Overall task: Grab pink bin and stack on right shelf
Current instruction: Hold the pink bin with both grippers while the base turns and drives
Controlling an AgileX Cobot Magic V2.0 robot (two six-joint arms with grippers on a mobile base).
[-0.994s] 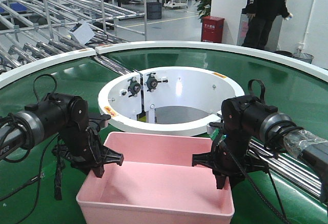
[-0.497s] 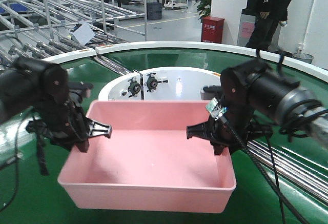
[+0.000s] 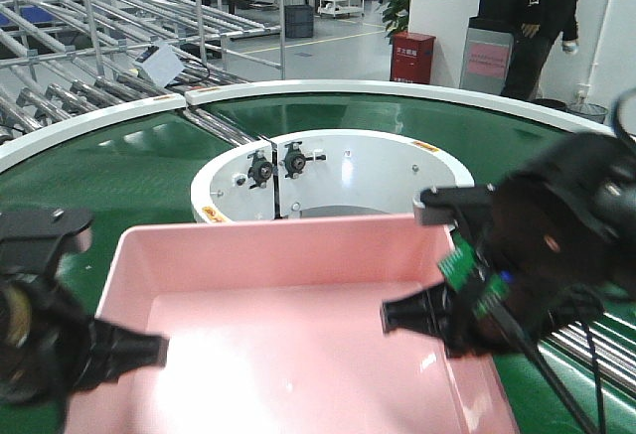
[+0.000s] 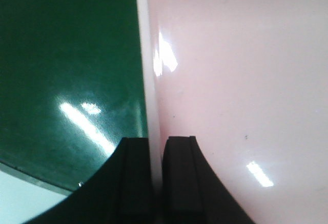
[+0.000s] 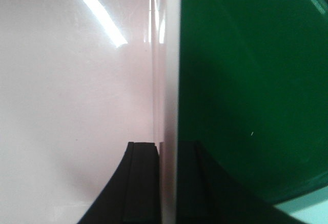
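Vs half a second ago: pink bin (image 3: 298,335) came closer to the front camera and filled more of the view, and its near wall ran off the bottom edge. Both arms came with it, lower in the view and blurred.

Bin was held on the camera side of the white ring (image 3: 328,156), its far rim overlapping the ring's near lip in the front view. Open side was up, inside plain pink with glare spots. Its base was up off the green belt (image 3: 119,156) that wrapped around the ring.

Near-left of the ring, my left gripper (image 4: 156,183) was clamped on the bin's left wall. One finger (image 4: 134,183) was outside on the belt side and the other inside on the pink, rim pinched tight between them.

Near-right of the ring, my right gripper (image 5: 166,183) had the same hold on the right wall. Inner finger (image 5: 141,183) was against the pink, outer one over the green, wall squeezed between.

Front view showed a small green board (image 3: 459,267) on my right wrist, just above the bin's right rim.

Beyond the ring: red box (image 3: 412,55) on the floor, person in dark clothes (image 3: 532,2) off to the ring's far right, roller racks (image 3: 99,17) off to its far left.
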